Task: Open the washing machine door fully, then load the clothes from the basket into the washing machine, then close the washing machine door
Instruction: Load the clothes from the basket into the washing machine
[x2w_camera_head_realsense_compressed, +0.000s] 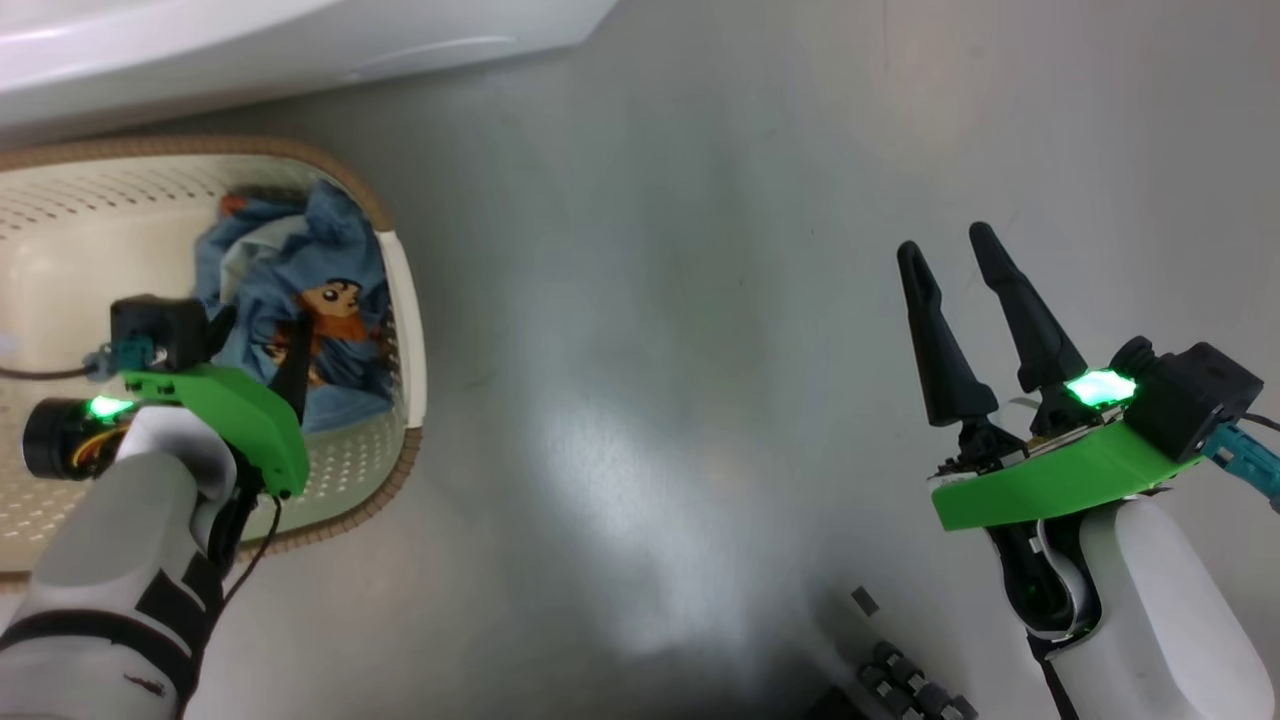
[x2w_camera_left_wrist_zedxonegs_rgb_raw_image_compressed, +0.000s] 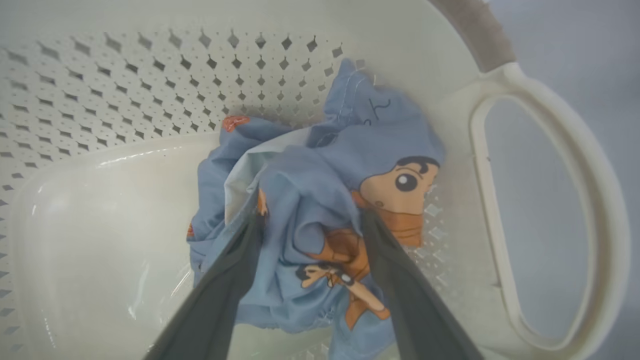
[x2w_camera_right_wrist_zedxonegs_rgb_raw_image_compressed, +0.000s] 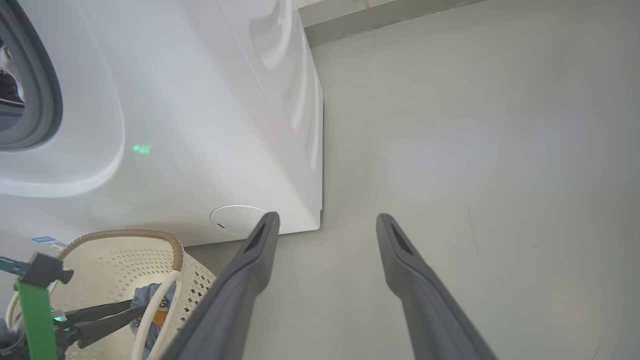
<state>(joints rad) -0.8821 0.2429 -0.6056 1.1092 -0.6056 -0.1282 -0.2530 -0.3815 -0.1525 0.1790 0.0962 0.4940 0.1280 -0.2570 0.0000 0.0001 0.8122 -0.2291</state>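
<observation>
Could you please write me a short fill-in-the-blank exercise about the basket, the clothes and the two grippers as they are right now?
1. The clothes lying in the basket are mostly ____ in colour.
2. The left gripper straddles them with its jaws ____.
3. The right gripper, near the lower corner of the washing machine, holds ____.
Missing words: blue; open; nothing.
</observation>
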